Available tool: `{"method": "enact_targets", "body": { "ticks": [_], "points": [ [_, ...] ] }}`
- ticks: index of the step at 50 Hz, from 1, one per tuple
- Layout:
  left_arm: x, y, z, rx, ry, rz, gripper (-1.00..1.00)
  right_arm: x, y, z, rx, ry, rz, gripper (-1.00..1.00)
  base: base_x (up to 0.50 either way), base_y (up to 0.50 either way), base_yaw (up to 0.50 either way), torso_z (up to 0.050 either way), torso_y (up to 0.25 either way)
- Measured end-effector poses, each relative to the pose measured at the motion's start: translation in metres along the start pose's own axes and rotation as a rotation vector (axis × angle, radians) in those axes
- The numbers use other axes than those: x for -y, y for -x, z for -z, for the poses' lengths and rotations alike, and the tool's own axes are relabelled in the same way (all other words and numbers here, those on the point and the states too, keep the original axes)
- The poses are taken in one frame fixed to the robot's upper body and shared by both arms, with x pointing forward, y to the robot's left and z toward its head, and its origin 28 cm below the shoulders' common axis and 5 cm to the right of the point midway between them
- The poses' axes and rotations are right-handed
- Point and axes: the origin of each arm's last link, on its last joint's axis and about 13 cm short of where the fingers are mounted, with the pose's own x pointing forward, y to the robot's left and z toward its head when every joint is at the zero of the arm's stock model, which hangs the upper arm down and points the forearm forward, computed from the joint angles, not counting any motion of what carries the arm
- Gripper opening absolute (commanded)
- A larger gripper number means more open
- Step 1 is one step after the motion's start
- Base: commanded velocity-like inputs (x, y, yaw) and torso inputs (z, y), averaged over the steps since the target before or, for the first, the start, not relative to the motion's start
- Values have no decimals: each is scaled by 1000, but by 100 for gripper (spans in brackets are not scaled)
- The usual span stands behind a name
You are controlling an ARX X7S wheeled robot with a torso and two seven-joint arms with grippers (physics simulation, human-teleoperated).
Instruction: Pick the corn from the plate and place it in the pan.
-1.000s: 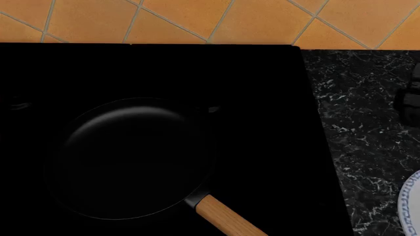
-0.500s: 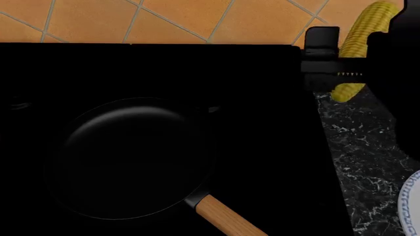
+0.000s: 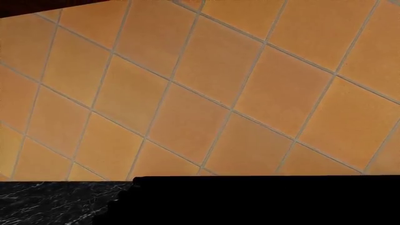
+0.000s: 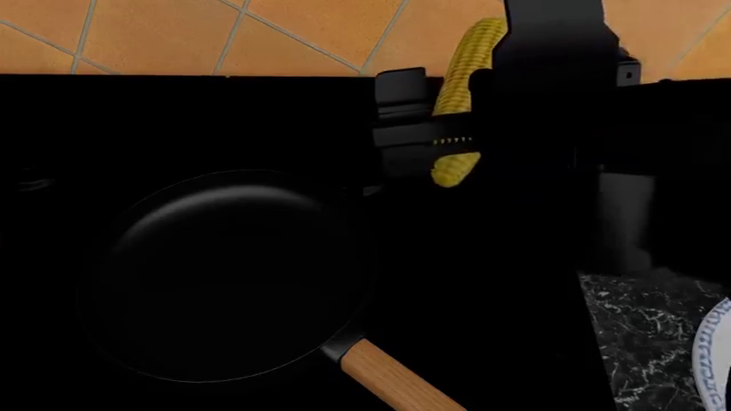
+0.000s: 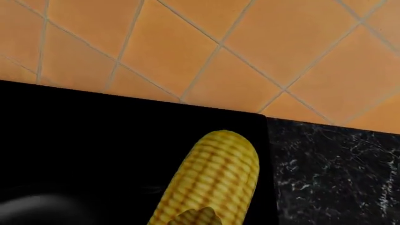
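One frying pan (image 4: 228, 278) is being seen at the left of the head view, resting on the black cooktop (image 4: 103, 120), its wooden handle (image 4: 395, 377) running toward the lower middle; nothing is lying inside it. Further right, the corn (image 4: 463, 103) is being held upright in the air by the right gripper (image 4: 440, 141), whose dark fingers are being pressed against the cob's two sides, closed on it; the cob is being kept above the cooktop's back edge, up and to the right of the pan's rim and apart from it. At the far right, only the blue-patterned edge of the plate (image 4: 710, 355) is being shown, lying on the dark marble counter (image 4: 645, 334). In the right wrist view the cob is being shown over the cooktop, beside the marble counter and before the orange tiled wall (image 5: 187, 42). The left gripper is not being shown in any view; its wrist camera is being pointed mostly at tiles.
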Motion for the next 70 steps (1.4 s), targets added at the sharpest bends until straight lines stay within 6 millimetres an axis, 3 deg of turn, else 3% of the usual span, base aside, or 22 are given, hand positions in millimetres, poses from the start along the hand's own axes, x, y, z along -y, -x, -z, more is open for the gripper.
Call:
{"method": "enact_targets", "body": {
  "ticks": [45,70],
  "points": [
    [-7,3,1,-4,-10,-16,100,-81,-34,21,-65,39,-338,-100,0,0,0,0,0],
    [-7,3,4,-11,-14,-18,100,-103,-41,39,-111,84,-411,-100,0,0,0,0,0]
  ]
}}
